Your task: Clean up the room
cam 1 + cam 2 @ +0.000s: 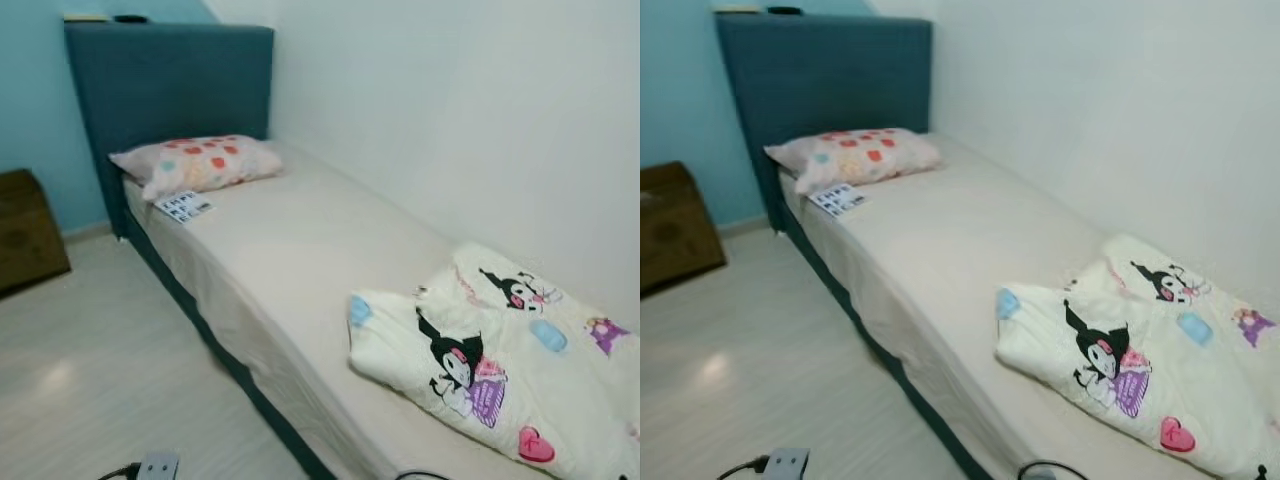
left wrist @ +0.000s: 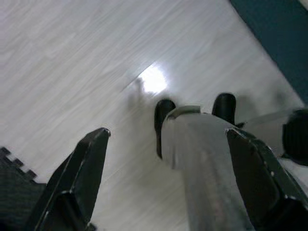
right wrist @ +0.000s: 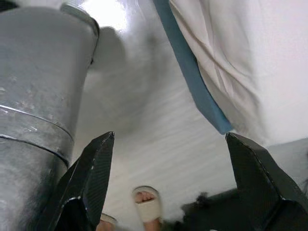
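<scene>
Cream blanket (image 1: 500, 360) (cartoon-printed) crumpled on bed (image 1: 290, 240).

a home bedroom — single bed (image 1: 290, 260) with pillow (image 1: 197, 163), cartoon-print blanket (image 1: 500, 365), teal headboard (image 1: 165, 80).

A single bed (image 1: 290, 250) with a cream sheet and a teal upholstered headboard (image 1: 165, 75) runs along a plain white wall (image 1: 470, 110) on the right of the frame. The wall behind the headboard (image 1: 30, 90) is light blue. Pale wood-look floor (image 1: 90, 370) fills the lower left, catching a soft glare. A dark brown cardboard box (image 1: 25, 230) sits at the left edge.
</scene>
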Controlling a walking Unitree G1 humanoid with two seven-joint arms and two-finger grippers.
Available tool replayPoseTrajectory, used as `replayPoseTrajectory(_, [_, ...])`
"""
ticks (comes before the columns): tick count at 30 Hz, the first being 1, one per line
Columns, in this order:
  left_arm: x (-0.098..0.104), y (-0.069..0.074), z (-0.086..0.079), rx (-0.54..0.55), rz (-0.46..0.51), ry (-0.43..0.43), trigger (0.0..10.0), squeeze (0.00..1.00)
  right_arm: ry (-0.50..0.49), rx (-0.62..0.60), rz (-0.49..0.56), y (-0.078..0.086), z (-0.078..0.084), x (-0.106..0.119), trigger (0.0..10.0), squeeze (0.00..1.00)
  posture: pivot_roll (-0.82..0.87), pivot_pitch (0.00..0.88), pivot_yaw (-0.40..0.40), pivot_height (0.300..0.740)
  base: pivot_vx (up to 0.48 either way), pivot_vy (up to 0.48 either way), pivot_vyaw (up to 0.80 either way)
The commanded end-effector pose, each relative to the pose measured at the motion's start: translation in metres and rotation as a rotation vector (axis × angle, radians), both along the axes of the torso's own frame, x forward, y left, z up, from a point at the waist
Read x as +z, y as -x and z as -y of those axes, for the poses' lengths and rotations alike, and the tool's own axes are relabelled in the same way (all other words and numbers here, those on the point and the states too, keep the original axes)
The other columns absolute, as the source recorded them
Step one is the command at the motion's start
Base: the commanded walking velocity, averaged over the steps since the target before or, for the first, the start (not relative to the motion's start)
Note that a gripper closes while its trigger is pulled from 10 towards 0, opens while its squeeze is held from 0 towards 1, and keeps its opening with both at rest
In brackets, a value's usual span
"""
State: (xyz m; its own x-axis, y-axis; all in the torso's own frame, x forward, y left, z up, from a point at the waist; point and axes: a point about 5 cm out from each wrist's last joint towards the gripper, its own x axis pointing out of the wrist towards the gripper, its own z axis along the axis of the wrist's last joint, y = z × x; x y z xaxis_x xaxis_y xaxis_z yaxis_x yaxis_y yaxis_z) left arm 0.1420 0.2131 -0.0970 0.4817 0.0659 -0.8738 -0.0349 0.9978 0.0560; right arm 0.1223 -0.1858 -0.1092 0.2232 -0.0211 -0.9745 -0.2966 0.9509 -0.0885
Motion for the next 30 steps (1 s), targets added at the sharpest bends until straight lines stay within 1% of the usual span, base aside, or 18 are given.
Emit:
replayPoseTrajectory(1, [-0.0018, 0.004, 0.0012, -0.002, -0.017, 0.005, 10.0, 0.0, -0.005, -0.01, 0.013, -0.0028, -0.0005, 0.0008, 10.0, 0.0, 0.21, 0.0, -0.125, 0.74, 0.0, 0.0, 0.0])
replayPoseTrajectory(8, [-0.002, 0.0036, 0.0031, -0.009, -0.019, 0.011, 10.0, 0.0, -0.003, -0.005, 0.002, -0.0008, 0.0026, 0.0006, 10.0, 0.0, 0.21, 0.0, -0.128, 0.74, 0.0, -0.305, 0.0])
replayPoseTrajectory(12, [-0.0019, 0.0032, 0.0033, -0.013, -0.018, 0.011, 10.0, 0.0, 0.001, 0.021, -0.018, 0.0025, 0.0047, 0.0, 10.0, 0.0, 0.21, 0.0, -0.13, 0.74, 0.0, -0.314, -0.76])
replayPoseTrajectory(17, [-0.002, 0.0035, 0.0033, -0.016, -0.02, 0.01, 10.0, 0.0, 0.001, 0.017, -0.017, 0.0031, 0.006, 0.0, 10.0, 0.0, 0.2, 0.0, -0.13, 0.74, 0.0, -0.311, -0.76])
replayPoseTrajectory(19, [-0.0021, 0.0037, 0.0033, -0.015, -0.02, 0.01, 10.0, 0.0, -0.001, 0.012, -0.018, 0.0034, 0.0063, -0.0001, 10.0, 0.0, 0.2, 0.0, -0.13, 0.74, 0.0, 0.0, -0.75])
replayPoseTrajectory(30, [-0.0036, 0.0064, 0.0053, 0.015, -0.032, 0.007, 10.0, 0.0, -0.011, 0.005, -0.023, 0.0038, 0.0064, -0.0001, 10.0, 0.0, 0.2, 0.0, -0.141, 0.74, 0.0, 0.0, 0.0])
